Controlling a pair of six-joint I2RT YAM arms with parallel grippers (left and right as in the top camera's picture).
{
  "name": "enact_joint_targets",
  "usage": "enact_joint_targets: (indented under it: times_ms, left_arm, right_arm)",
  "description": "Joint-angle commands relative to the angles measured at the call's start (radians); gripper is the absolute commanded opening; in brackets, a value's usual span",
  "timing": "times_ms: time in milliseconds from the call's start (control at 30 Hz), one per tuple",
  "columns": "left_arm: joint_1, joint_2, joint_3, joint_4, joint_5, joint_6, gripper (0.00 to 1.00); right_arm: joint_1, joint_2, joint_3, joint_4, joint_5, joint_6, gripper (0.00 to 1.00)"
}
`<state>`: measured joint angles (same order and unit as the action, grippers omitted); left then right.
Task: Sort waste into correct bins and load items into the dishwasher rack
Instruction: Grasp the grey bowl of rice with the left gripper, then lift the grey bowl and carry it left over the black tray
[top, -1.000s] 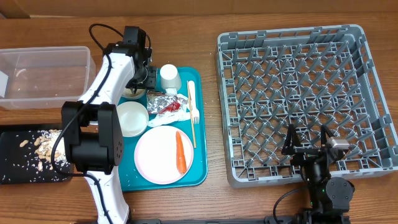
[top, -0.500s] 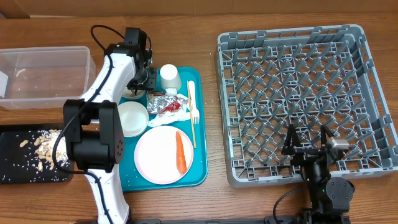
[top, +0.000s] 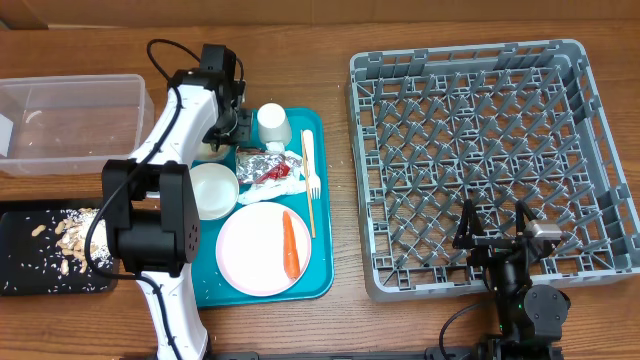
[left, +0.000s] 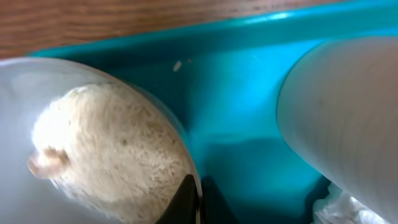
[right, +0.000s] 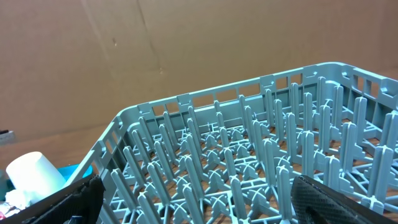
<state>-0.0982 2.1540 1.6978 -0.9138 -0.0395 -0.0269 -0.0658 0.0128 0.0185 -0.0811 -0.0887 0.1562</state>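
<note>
**Sorting barely begun**

Only nut pieces and rice crumbs in the black tray; nothing yet in the dishwasher rack.

Left to move from the teal tray: plate with carrot, fork, cup, foil wrapper, empty bowl, and rice bowl under the left pincer, now shut on its rim.

Right pincer spread wide at the rack's near edge.

Wooden desk, cardboard backdrop.

no readable text, no labels, no numbers anywhere
</note>
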Motion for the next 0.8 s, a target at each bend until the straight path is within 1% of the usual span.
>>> enact_joint_targets:
  times_ms: [0, 233, 467, 600, 767]
  left_arm:
    - [0.001, -0.03, 0.03, -0.003, 0.006, -0.03, 0.04]
    - [0.001, -0.119, 0.039, -0.02, 0.015, -0.062, 0.04]
    - [0.029, -0.284, 0.039, -0.075, 0.034, -0.135, 0.04]
    - [0.097, -0.396, 0.039, -0.115, 0.122, -0.135, 0.04]
    - [0.255, -0.496, 0.039, -0.18, 0.199, -0.135, 0.04]
  right_arm:
    - [-0.008, -0.01, -0.01, 0.005, 0.006, -0.008, 1.0]
    - [-0.008, -0.01, -0.01, 0.005, 0.006, -0.008, 1.0]
    - [-0.008, -0.01, -0.01, 0.005, 0.006, -0.007, 1.0]
    - [-0.008, -0.01, -0.011, 0.005, 0.006, -0.008, 1.0]
    - [-0.008, -0.01, -0.01, 0.005, 0.006, -0.008, 1.0]
